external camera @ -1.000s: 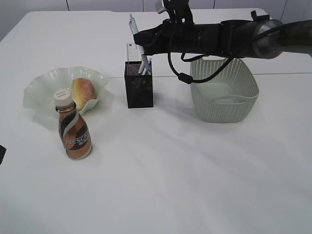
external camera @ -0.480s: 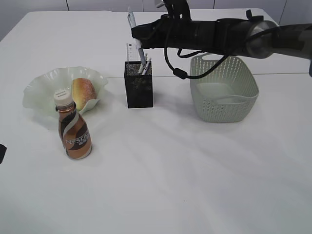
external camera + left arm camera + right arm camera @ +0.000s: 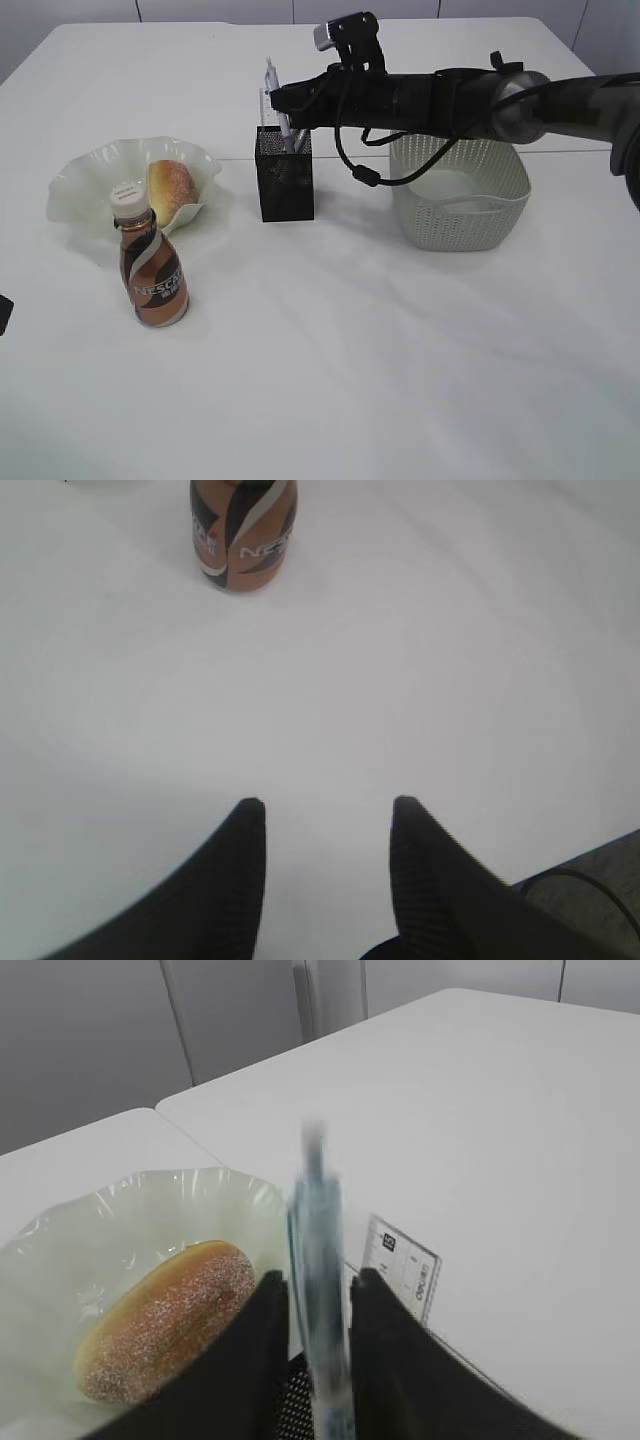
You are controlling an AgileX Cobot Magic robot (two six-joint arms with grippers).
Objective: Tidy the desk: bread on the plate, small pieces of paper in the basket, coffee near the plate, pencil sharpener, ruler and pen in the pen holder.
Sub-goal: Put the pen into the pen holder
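A black mesh pen holder [image 3: 285, 185] stands mid-table with the ruler [image 3: 266, 104] and the pen [image 3: 272, 85] upright in it. My right gripper [image 3: 287, 100] hovers just above it. In the right wrist view the blurred pen [image 3: 320, 1260] runs between the open jaws of the right gripper [image 3: 320, 1274] with a thin gap on each side, and the ruler [image 3: 405, 1265] is behind. The bread [image 3: 172, 190] lies on the plate [image 3: 85, 180], with the coffee bottle [image 3: 153, 270] in front. My left gripper [image 3: 325, 805] is open and empty, short of the coffee [image 3: 243, 540]. Pencil sharpener and paper are out of view.
A pale green basket [image 3: 460, 200] stands right of the pen holder, under my right forearm [image 3: 450, 95]. The table's near right corner edge [image 3: 590, 880] shows in the left wrist view.
My right gripper came down over the pen holder and its jaws parted. The pen, held high before, now sits lower inside the holder.
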